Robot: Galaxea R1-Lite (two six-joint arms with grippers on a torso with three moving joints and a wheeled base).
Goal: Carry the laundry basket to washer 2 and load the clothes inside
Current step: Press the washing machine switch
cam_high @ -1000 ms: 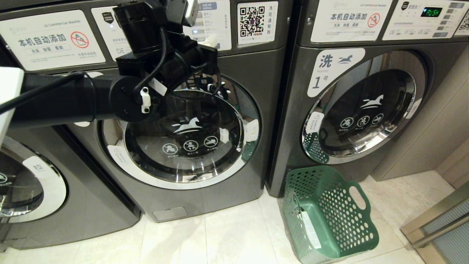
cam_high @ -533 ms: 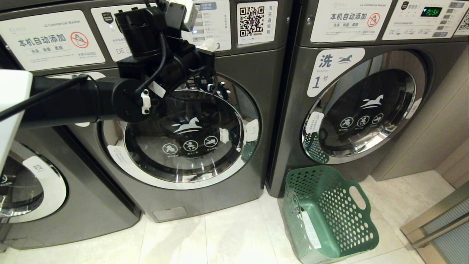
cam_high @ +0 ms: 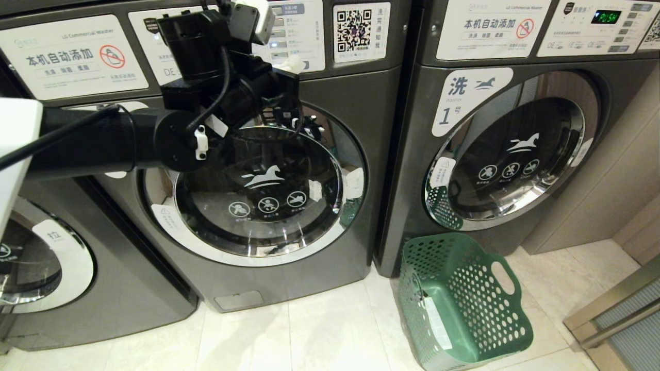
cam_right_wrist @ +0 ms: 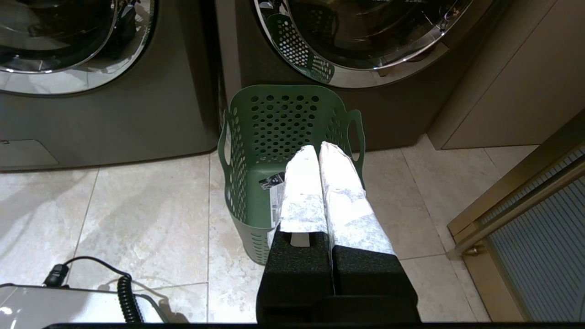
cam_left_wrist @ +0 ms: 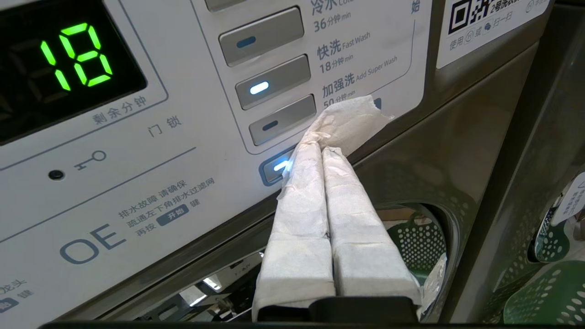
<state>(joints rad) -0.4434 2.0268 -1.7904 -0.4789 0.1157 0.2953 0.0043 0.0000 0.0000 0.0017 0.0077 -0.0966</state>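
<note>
Washer 2 [cam_high: 371,103] is the middle dark grey machine, and its round glass door [cam_high: 258,190] is closed. My left gripper [cam_high: 293,64] is shut, with its white-wrapped fingertips [cam_left_wrist: 315,153] held against the washer's control panel beside a lit button [cam_left_wrist: 274,167]. The display [cam_left_wrist: 75,55] reads 18. The green laundry basket [cam_high: 464,304] stands on the floor in front of washer 1 [cam_high: 510,154]. It holds only a paper label [cam_right_wrist: 273,192], and no clothes are in view. My right gripper [cam_right_wrist: 318,148] is shut and empty, above the basket's near rim.
A third washer [cam_high: 31,257] stands at the far left. A beige cabinet [cam_high: 593,206] and a metal door rail [cam_high: 613,309] close off the right side. A coiled black cable [cam_right_wrist: 123,292] lies on the tiles by my base. Pale floor tiles [cam_high: 319,335] lie before washer 2.
My left gripper has edged slightly leftward along the control panel. The basket, the doors and the right arm have not moved.
</note>
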